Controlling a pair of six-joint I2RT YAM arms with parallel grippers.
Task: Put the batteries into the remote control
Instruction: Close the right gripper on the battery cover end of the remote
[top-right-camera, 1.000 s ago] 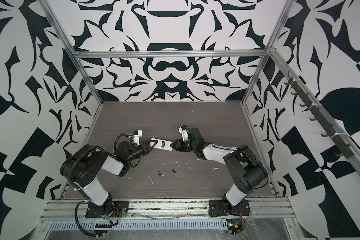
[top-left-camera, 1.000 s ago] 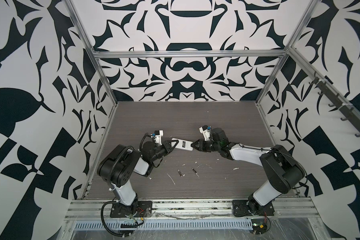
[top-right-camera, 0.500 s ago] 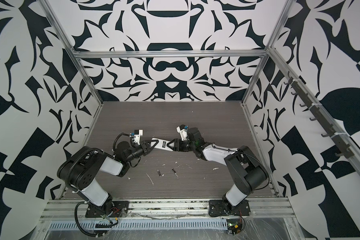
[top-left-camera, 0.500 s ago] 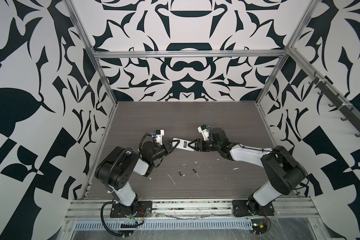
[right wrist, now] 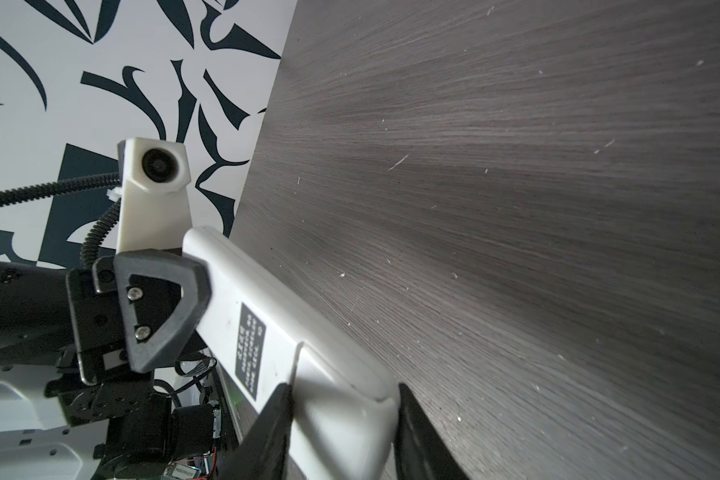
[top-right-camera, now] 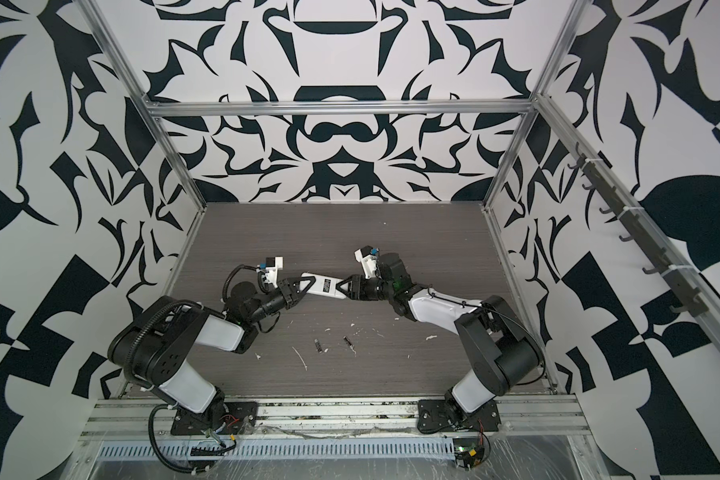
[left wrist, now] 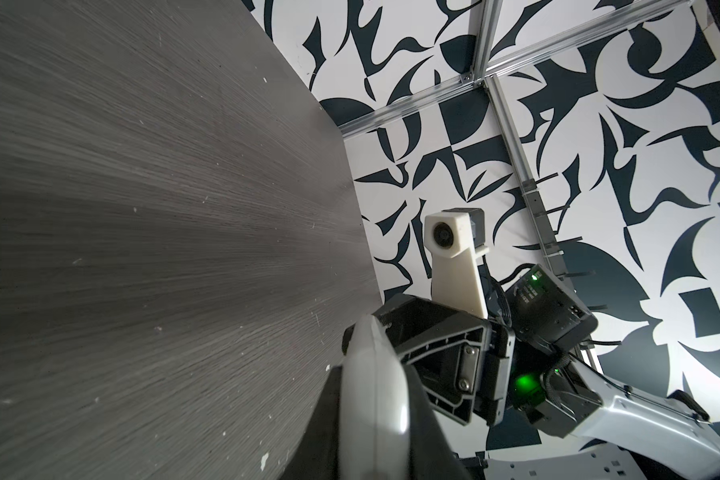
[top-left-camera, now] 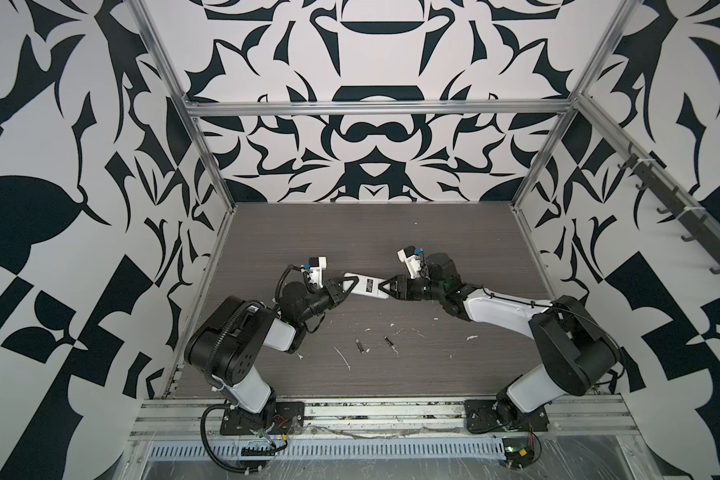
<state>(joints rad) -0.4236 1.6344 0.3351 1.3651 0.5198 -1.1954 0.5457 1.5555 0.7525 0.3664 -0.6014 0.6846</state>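
the batteries (top-left-camera: 359, 345) (mere specks) are too small to read.

A robotics lab test cell: a dark grey wood-grain surface (top-left-camera: 350, 232) is boxed in by a silver aluminium-profile frame (top-left-camera: 375, 109) and bold black-and-white patterned wall panels (top-left-camera: 375, 54). White-and-black left arm (top-left-camera: 242, 332) and right arm (top-left-camera: 566, 345) are bolted to a slotted metal rail (top-left-camera: 383, 415), with bare wiring (top-left-camera: 520, 451) exposed.

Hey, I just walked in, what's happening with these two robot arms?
The left gripper is clamped on one end of the remote control, white back showing. The right gripper has its jaws astride the other end; whether they grip is unclear. Both batteries lie loose on the table, not yet loaded.
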